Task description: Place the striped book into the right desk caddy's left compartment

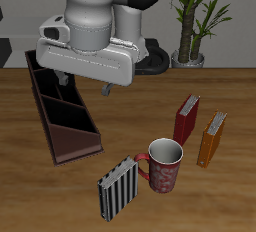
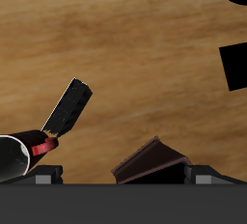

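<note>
The striped book [image 1: 118, 188] stands upright near the table's front edge, its black and white cover facing the camera, close beside a mug. In the wrist view the striped book [image 2: 68, 107] shows edge-on as a thin dark slab. The right desk caddy [image 1: 60, 111] is a long maroon box with a black inside and dividers, its low sloped end toward the front; one corner of the caddy [image 2: 150, 160] shows in the wrist view. My gripper [image 1: 84, 84] hangs open above the table just beside the caddy, well back from the book, with nothing between its fingers [image 1: 106, 90].
A red-and-white mug [image 1: 163, 164] stands next to the striped book. A red book [image 1: 186, 119] and an orange book [image 1: 211, 139] stand upright farther over. A potted plant [image 1: 195, 16] sits at the back.
</note>
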You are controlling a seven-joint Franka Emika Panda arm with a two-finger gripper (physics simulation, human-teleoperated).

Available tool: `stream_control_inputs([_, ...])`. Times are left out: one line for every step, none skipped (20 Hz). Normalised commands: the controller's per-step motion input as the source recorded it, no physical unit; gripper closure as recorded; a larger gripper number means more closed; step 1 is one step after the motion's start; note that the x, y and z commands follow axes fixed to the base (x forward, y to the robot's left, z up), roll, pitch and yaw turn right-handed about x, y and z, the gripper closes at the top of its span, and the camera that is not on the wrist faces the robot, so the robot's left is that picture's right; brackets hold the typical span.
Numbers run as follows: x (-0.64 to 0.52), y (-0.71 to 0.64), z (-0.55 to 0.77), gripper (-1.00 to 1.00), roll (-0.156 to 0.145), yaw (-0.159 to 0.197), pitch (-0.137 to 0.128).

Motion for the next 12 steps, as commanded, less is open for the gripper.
stream_control_inputs([0.12,0.19,-0.05,-1.0,-0.002,-0.051,-0.016])
stream_control_inputs([0.2,0.23,-0.09,-1.0,-0.02,-0.08,-0.006])
stream_control_inputs([-0.02,-0.01,0.0,-1.0,0.0,0.0,0.0])
stream_control_inputs([0.5,0.62,-0.24,-1.0,0.007,-0.093,0.006])
stream_control_inputs([0.19,0.26,-0.12,-1.0,-0.004,-0.076,0.037])
stream_control_inputs([-0.03,-0.03,0.01,-1.0,0.0,0.0,0.0])
stream_control_inputs([0.14,0.25,-0.07,-1.0,0.029,-0.133,-0.023])
stream_control_inputs([0.15,0.34,-0.1,-1.0,0.031,0.007,-0.068])
stream_control_inputs([0.14,0.23,-0.28,-1.0,0.003,-0.067,0.051])
stream_control_inputs([0.17,0.27,-0.23,-1.0,-0.039,-0.069,-0.007])
stream_control_inputs([0.14,0.27,-0.28,-1.0,-0.001,0.061,-0.062])
stream_control_inputs([0.21,0.14,-0.38,-1.0,0.016,-0.089,0.047])
